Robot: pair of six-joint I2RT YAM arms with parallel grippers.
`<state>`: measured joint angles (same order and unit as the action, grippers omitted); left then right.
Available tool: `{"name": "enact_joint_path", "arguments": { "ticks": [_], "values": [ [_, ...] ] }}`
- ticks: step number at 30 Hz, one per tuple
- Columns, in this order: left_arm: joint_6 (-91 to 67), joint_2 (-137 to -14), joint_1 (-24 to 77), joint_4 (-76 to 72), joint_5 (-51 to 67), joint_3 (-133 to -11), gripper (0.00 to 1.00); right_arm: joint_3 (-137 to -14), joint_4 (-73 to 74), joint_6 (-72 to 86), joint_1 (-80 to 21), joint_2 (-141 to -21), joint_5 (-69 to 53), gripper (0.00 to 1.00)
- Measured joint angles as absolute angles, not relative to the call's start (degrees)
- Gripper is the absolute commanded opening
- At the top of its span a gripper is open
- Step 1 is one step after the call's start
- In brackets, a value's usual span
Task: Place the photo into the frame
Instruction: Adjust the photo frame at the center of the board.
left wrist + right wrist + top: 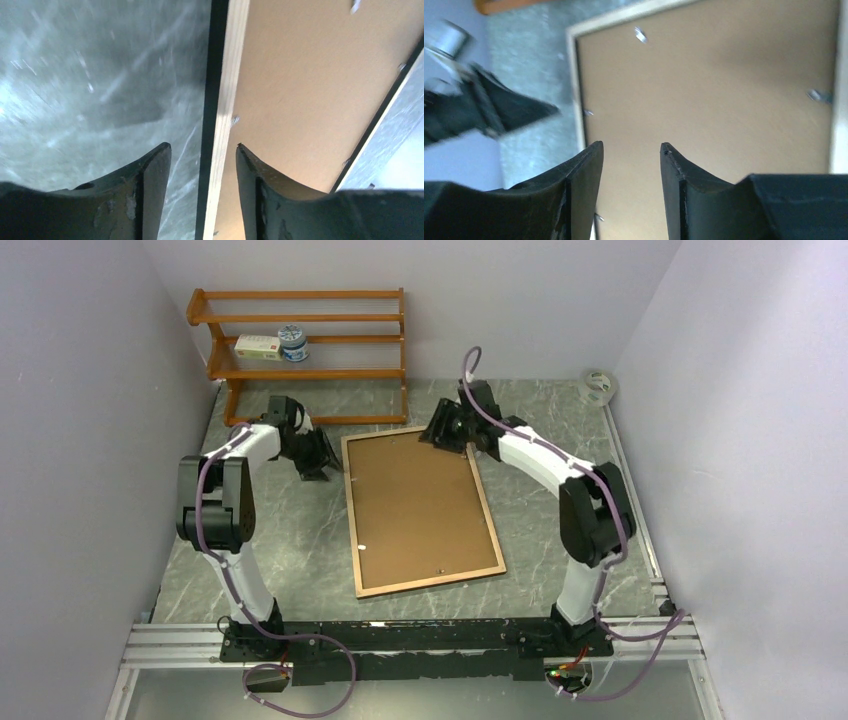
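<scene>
Left end effector [202, 146] hovers released over the frame's [227, 100] left rim, right end effector [630, 144] released over its far-right corner, both arms outstretched.

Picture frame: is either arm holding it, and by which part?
Neither. The left gripper hangs open over the frame's left edge; the right gripper hangs open over its back.

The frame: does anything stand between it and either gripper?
Nothing visible does. The left gripper has its open jaws on either side of the frame's left rail, and the right gripper hangs open over its back, near the far right corner.
</scene>
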<state>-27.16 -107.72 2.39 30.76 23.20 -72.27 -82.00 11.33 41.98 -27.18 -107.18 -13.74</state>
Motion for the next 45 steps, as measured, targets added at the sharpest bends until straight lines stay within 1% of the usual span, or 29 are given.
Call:
{"name": "enact_joint_path", "arguments": {
  "ticks": [3,7,14,16,20,22,26,31,35,40,42,45],
  "values": [
    [-26.4,-109.6,1.7,30.8,21.8,-77.9,0.63,-77.2,15.2,39.8,-27.2,-102.7,-10.5,0.53],
    [-23.7,-112.4,1.2,28.7,22.1,-82.8,0.66,-70.3,20.6,34.9,-27.4,-96.3,-10.2,0.53],
    [-17.0,-119.8,1.5,24.3,27.3,-89.7,0.73,-55.3,25.4,26.2,-27.6,-82.1,-21.6,0.59],
    [-15.5,-121.6,1.8,23.2,27.6,-90.7,0.77,-52.2,26.8,25.5,-28.1,-79.2,-24.4,0.61],
    [-12.6,-123.8,3.0,21.4,26.7,-92.0,0.82,-46.6,29.5,25.3,-29.1,-75.4,-29.1,0.65],
    [-11.3,-124.4,3.9,20.5,25.5,-92.5,0.84,-44.6,30.5,25.6,-29.3,-74.1,-30.5,0.66],
    [-9.2,-124.7,5.4,18.0,24.5,-92.8,0.84,-41.4,32.1,26.7,-29.3,-72.3,-33.1,0.68],
    [-7.5,-126.4,5.9,15.5,25.1,-93.3,0.86,-40.6,33.3,27.2,-29.1,-72.3,-35.0,0.69],
    [-6.2,-127.1,5.7,14.2,26.4,-93.7,0.86,-39.6,33.6,28.1,-29.1,-72.5,-34.9,0.69],
    [-3.9,-127.5,5.7,13.6,26.5,-94.0,0.89,-37.5,34.9,29.4,-28.9,-74.5,-31.5,0.69],
    [-2.8,-127.5,5.7,13.1,26.3,-94.0,0.89,-35.9,35.1,30.2,-28.6,-75.2,-30.0,0.69],
    [-1.5,-127.7,5.8,13.0,27.9,-94.0,0.84,-33.6,35.0,31.7,-28.5,-75.4,-28.6,0.69]
  ]
}}
